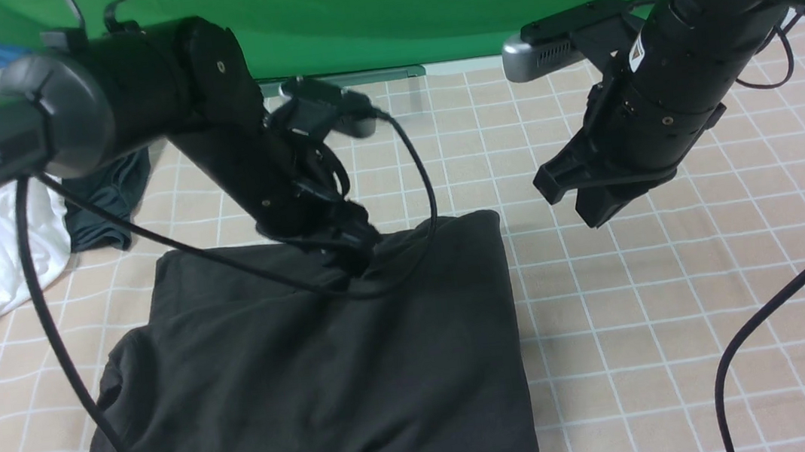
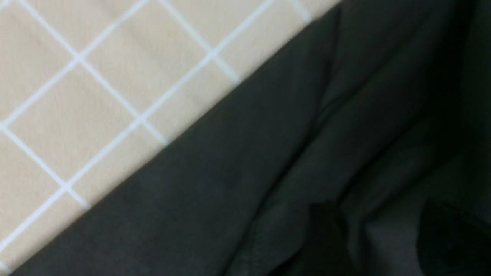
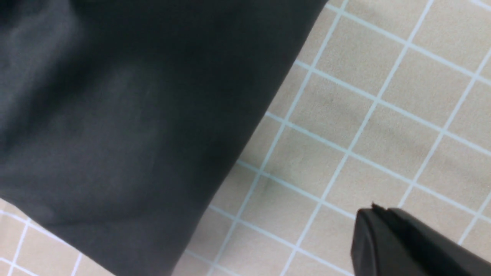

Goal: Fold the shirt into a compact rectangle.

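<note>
- Lying folded into a rough rectangle, the black shirt [image 1: 328,371] rests on the checked tablecloth [image 1: 685,315] toward the cloth's 7 o'clock area.
- Left gripper [image 1: 349,258] hovers just above the shirt's 12 o'clock edge; its jaws are parted, not pinching fabric.
- Right gripper [image 1: 597,207] hovers clenched and empty off the shirt's 2 o'clock corner.
- White, blue and dark teal clothes [image 1: 0,219] sit bunched at the tablecloth's 10 o'clock.

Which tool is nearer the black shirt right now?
Left. The left tool is just above the far edge of the folded black shirt, fingers apart. The right tool hangs shut above the checked cloth, beside the shirt's right edge, holding nothing.
</note>
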You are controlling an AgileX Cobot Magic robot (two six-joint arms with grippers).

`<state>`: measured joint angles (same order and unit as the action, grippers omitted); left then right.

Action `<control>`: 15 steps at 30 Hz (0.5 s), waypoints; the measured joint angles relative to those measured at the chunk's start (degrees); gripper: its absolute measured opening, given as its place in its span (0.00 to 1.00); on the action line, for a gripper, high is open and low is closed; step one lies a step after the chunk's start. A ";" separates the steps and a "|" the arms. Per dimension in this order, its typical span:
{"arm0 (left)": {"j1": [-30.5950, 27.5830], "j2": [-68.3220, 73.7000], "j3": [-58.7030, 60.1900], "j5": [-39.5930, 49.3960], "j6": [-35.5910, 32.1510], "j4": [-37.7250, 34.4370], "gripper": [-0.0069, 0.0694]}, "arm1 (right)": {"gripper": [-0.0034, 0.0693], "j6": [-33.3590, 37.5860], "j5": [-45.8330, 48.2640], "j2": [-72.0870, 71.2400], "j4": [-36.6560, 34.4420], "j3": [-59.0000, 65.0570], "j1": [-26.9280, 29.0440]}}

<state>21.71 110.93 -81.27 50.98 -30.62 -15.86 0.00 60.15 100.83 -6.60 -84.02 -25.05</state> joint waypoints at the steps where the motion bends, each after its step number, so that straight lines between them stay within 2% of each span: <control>1: 0.00 0.73 0.00 0.24 0.00 0.33 0.63 | 0.10 0.00 -0.12 0.00 -0.21 0.00 0.00; 3: 0.00 2.43 0.00 0.42 0.00 0.64 0.69 | 0.10 0.00 -0.23 0.00 -0.79 0.00 0.00; 7: 0.00 3.62 0.00 0.42 0.00 0.86 0.65 | 0.10 0.00 -0.37 0.00 -1.07 0.00 0.00; 9: 0.00 3.68 0.00 0.48 0.00 0.80 0.53 | 0.10 0.00 -0.37 0.00 -1.06 0.00 0.00; 11: 0.00 3.68 0.00 0.78 0.00 0.76 0.33 | 0.10 0.00 -0.37 0.00 -1.14 0.00 0.00; 13: 0.00 3.61 0.00 1.00 0.33 0.76 0.19 | 0.10 0.00 -0.37 0.00 -1.13 0.00 0.00; 15: 0.00 3.01 0.00 1.19 1.34 1.65 0.13 | 0.10 0.00 -0.41 0.00 -1.20 0.00 0.00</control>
<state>21.71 113.95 -81.27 52.17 -29.28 -14.21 0.00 59.74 100.83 -7.80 -84.02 -25.05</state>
